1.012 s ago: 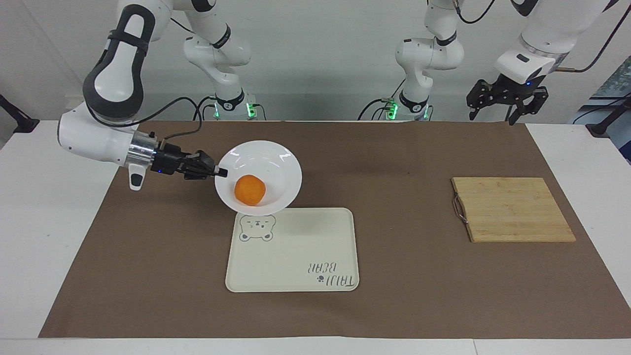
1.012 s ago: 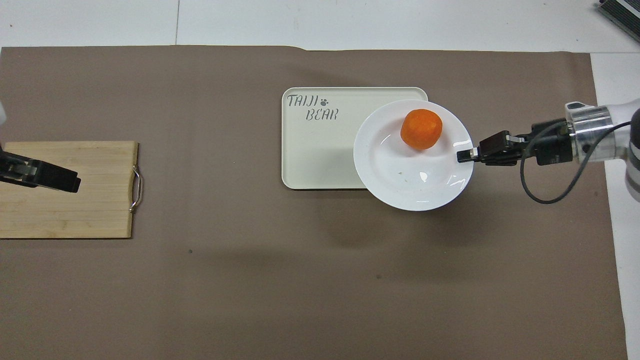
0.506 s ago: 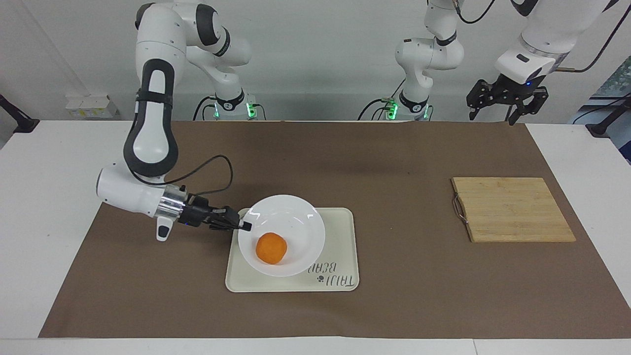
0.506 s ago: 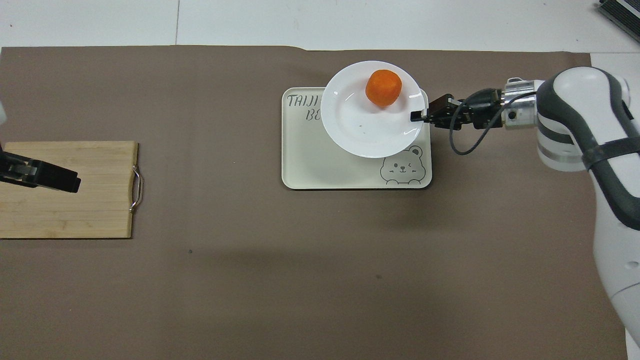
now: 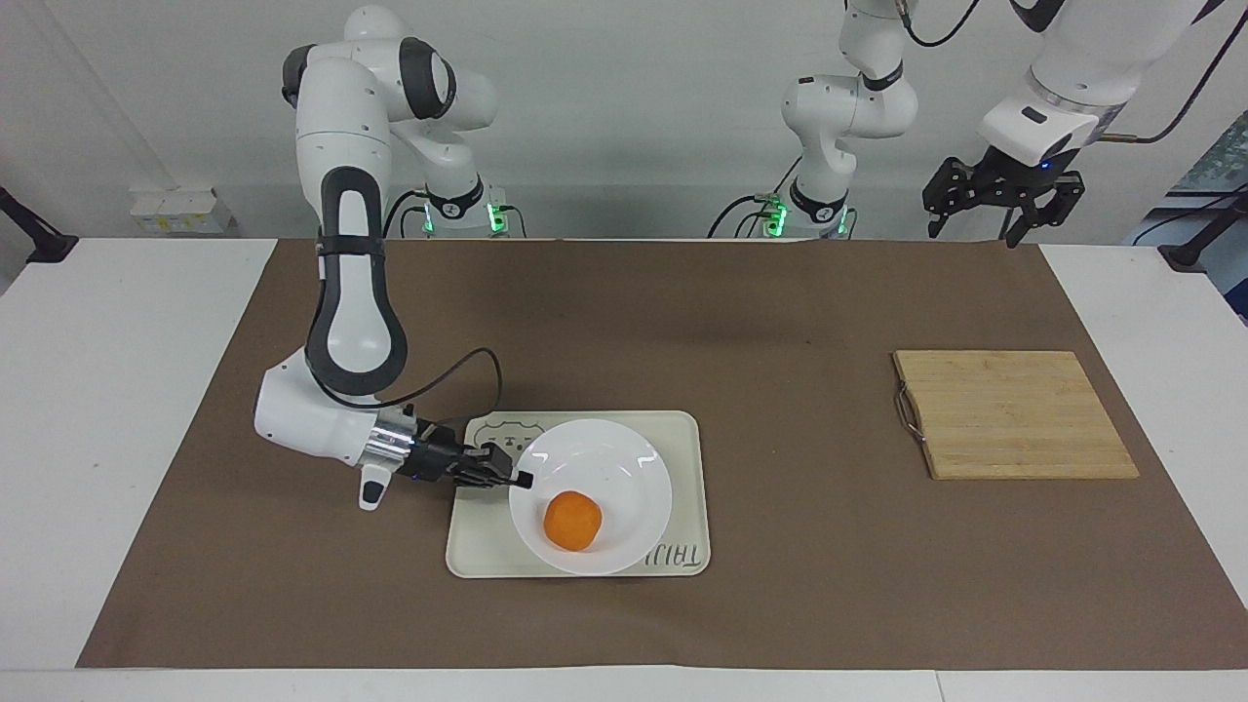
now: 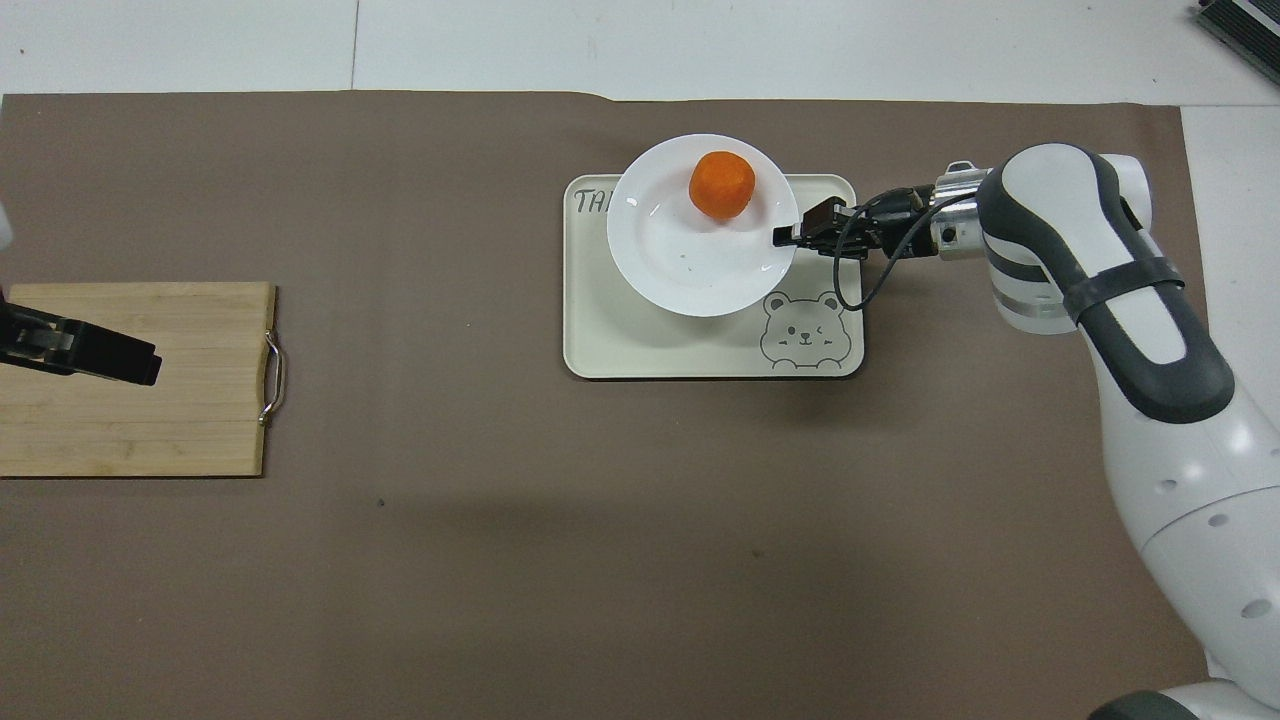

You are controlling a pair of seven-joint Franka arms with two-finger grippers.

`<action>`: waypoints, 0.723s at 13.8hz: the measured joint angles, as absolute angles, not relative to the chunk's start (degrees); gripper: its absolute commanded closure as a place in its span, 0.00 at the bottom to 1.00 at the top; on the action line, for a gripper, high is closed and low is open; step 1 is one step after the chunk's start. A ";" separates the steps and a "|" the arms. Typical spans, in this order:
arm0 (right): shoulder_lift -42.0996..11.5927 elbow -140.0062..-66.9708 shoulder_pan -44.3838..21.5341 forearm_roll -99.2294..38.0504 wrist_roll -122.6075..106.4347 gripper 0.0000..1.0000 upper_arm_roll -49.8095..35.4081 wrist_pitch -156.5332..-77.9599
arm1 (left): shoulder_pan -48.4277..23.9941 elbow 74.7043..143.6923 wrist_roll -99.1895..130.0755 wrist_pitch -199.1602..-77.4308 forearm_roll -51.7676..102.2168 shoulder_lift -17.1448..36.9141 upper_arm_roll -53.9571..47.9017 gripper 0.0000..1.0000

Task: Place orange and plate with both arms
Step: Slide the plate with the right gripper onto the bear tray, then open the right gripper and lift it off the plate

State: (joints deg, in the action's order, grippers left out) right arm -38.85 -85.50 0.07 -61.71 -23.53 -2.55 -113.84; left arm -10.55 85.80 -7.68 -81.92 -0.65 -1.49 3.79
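Note:
The white plate (image 5: 614, 468) sits level and low over the cream bear tray (image 5: 682, 448), with the orange (image 5: 571, 521) lying in it. I cannot tell if the plate touches the tray. My right gripper (image 5: 522, 480) is shut on the plate's rim at the side toward the right arm's end. In the overhead view the plate (image 6: 680, 265) covers the tray's (image 6: 640, 345) part farther from the robots, the orange (image 6: 721, 186) lies in the plate's farther part, and the right gripper (image 6: 785, 236) pinches the rim. My left gripper (image 5: 1004, 207) waits open, raised over the cutting board (image 6: 140, 420).
The bamboo cutting board (image 5: 1014, 414) with a metal handle lies toward the left arm's end of the table. A brown mat (image 5: 780, 322) covers the table. The right arm's elbow and cable stand over the mat beside the tray.
The right arm carried the plate with the orange away from the robots and down, from above the tray's nearer edge to low over the tray. The left arm has not moved.

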 measured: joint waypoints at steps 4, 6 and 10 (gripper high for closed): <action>-39.21 -86.35 0.06 -59.06 -25.66 1.00 -2.55 -113.83 | -10.55 85.80 -7.68 -81.92 -0.65 -1.49 3.79 0.00; -39.65 -87.16 0.06 -59.06 -27.47 1.00 -2.55 -113.83 | -10.55 85.80 -7.68 -81.92 -0.65 -1.49 3.79 0.00; -40.01 -87.39 0.06 -59.07 -27.89 1.00 -2.56 -113.78 | -10.55 85.80 -7.68 -81.92 -0.65 -1.49 3.79 0.00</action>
